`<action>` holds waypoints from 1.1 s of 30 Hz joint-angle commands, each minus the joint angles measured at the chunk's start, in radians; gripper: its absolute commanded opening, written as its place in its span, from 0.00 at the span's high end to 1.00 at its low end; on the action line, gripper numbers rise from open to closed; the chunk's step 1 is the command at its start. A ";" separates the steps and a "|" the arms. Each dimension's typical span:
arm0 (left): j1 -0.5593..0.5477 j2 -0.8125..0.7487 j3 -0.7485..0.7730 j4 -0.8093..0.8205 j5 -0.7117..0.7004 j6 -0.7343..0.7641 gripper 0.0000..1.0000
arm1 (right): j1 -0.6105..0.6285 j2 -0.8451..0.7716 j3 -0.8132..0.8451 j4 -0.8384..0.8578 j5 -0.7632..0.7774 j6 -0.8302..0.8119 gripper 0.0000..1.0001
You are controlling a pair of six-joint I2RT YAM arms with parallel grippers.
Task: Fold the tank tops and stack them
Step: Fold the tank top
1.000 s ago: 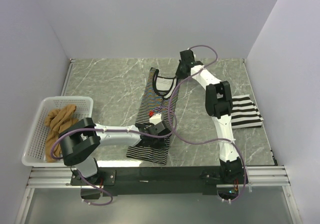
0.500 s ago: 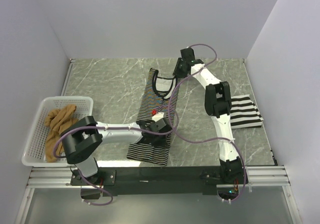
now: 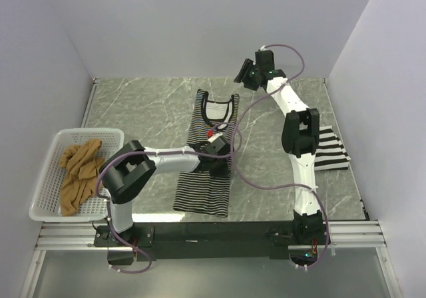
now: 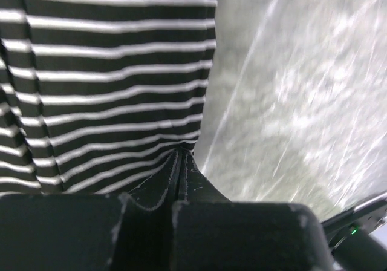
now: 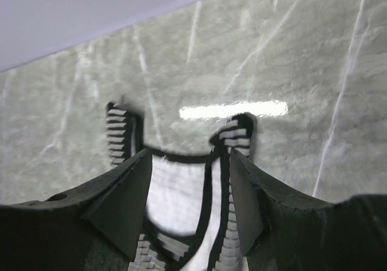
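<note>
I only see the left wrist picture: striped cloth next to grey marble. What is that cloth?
Observer: A thin-striped tank top, lying flat mid-table; the shut left gripper pinches its edge.
Operator: Any other clothes around?
Observer: A tan top lies bunched in a white basket at the left.
Operator: And the other arm?
Observer: The right gripper is open and empty, hovering near the top's neckline.

A thin-striped top point(image 3: 203, 195), wide-striped top point(image 3: 331, 149), tan top point(image 3: 78, 168), white basket point(image 3: 110, 137).
</note>
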 commanded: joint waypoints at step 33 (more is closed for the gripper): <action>0.164 -0.598 -0.431 -0.024 -0.097 -0.155 0.53 | 0.388 -1.221 -1.668 0.359 0.210 0.117 0.40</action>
